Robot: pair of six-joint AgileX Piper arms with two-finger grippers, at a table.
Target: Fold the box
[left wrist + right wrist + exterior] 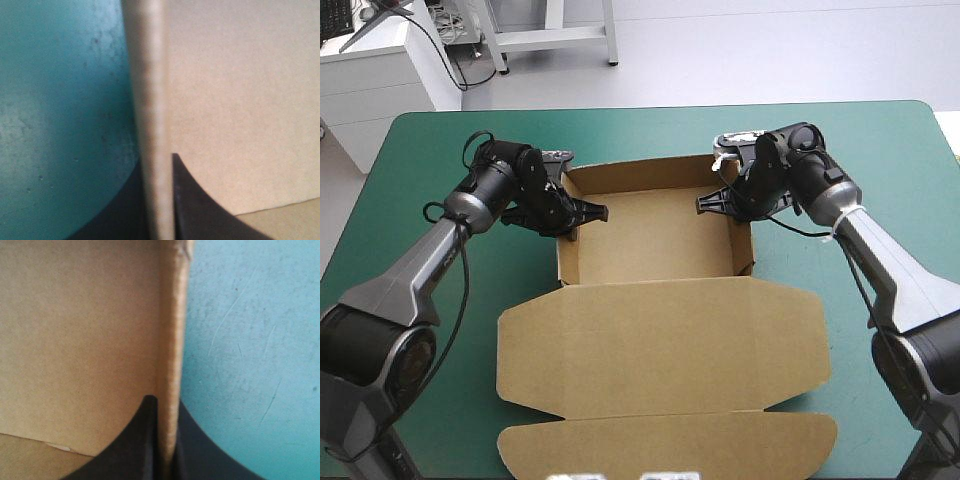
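Gripping the box (655, 240) by two opposite walls, I have both arms at its tray, which is held tilted, its back raised, over the far half of the teal-green cover (880, 150), about midway between the table's left and right edges.

My left gripper (582, 214) is pinched almost closed on the left wall (150, 75). The wall's top edge runs straight out between my black fingers (200, 210), one inside the tray and one outside over the cover.

My right gripper (718, 203) is clamped the same way on the right wall (172, 315), with the board squeezed between its two pads, one inside and one outside.

The tray has its back wall (635, 175) and both side walls raised. Inside it I see only the plain brown floor and the inner fingers of my two grippers.

The lid (660, 340) lies flat on the cover, hinged to the tray's near side, with its side flaps spread. Its front flap (670, 440) reaches almost to the table's near edge.
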